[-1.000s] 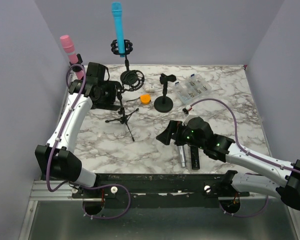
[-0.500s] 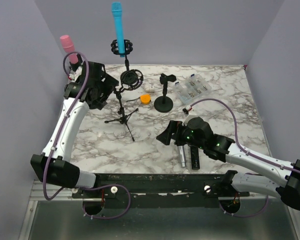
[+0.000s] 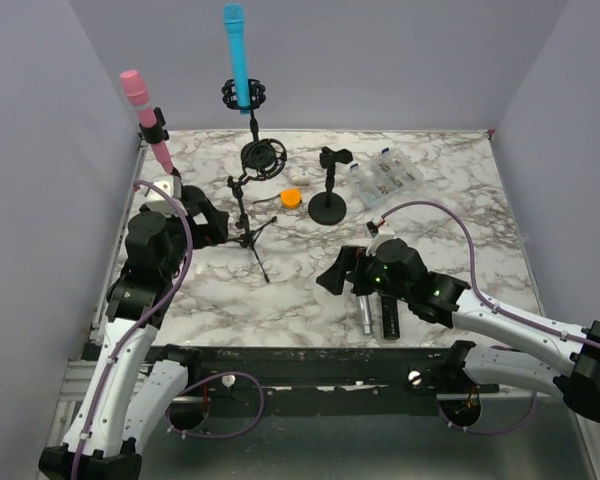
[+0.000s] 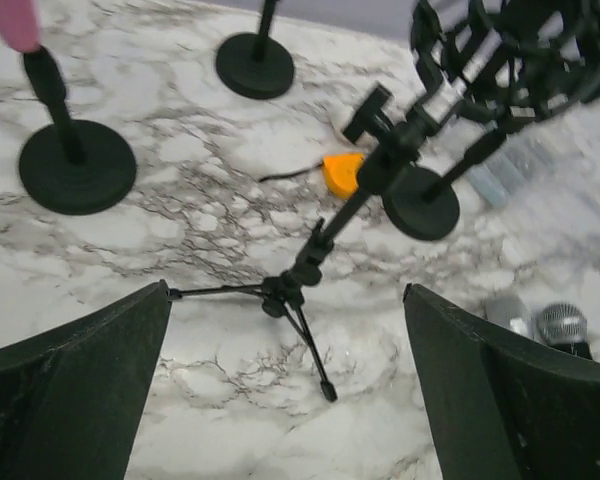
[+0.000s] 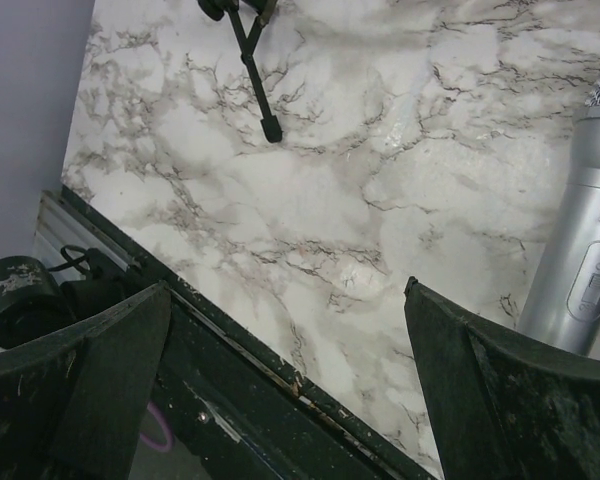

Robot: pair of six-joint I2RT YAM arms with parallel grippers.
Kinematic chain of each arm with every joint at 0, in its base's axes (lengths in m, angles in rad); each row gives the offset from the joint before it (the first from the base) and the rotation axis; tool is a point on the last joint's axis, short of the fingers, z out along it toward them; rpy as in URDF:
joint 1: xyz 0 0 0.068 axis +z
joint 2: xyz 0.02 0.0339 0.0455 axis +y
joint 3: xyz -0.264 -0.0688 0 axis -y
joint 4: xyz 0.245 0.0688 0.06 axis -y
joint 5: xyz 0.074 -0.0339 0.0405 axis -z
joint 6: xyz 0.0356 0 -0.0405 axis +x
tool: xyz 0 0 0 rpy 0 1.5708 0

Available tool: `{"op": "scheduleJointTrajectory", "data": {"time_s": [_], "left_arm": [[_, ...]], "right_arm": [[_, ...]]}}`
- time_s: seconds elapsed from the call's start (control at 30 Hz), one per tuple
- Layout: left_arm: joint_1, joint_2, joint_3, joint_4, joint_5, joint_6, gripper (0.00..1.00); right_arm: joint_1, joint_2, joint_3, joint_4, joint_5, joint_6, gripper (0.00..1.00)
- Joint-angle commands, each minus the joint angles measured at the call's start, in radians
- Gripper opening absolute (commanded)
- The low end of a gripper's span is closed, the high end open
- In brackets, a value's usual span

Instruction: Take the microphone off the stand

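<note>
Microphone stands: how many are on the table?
4. The pink microphone's stand is back left, the blue microphone's stand at the back, the tripod stand with a shock mount in the middle, and the clip stand right of it. None seems hidden.

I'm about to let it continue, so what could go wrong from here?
The left claw hangs open right by the tripod stand; its thin legs could be clipped and it may topple. The pink microphone leans on a round-based stand, so a sideways tug might tip it.
</note>
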State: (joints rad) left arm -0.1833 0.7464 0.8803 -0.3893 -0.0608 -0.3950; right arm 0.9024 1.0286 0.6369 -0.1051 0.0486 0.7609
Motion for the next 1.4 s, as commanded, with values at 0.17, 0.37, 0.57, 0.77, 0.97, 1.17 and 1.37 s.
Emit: {"op": "scheduleJointTrajectory", "data": {"time_s": [0.17,0.37,0.57,0.77,0.97,1.17,1.37], "left_arm": [[0.019,0.157,-0.068,0.124,0.567,0.129,0.95],[0.045,0.267,-0.025,0.083,0.574,0.166,0.83],[0.045,0.289,-0.035,0.044,0.5,0.266,0.77],[0.054,0.386,0.025,0.034,0.519,0.265,0.71],[0.06,0.445,0.063,0.021,0.518,0.279,0.58],[0.064,0.468,0.051,0.022,0.537,0.266,0.53],[0.109,0.498,0.044,0.043,0.616,0.236,0.45]], "right_arm": [[0.007,-0.059,-0.027,0.011,0.026,-0.02,1.0],[0.008,-0.12,-0.034,-0.013,0.049,-0.015,1.0],[0.007,-0.115,-0.038,0.005,0.041,-0.013,1.0],[0.007,-0.077,-0.035,0.029,0.017,-0.011,1.0],[0.007,-0.096,-0.04,0.02,0.024,-0.006,1.0],[0.007,-0.11,-0.034,0.011,0.034,-0.011,1.0],[0.008,-0.103,-0.031,0.011,0.028,-0.011,1.0]]}}
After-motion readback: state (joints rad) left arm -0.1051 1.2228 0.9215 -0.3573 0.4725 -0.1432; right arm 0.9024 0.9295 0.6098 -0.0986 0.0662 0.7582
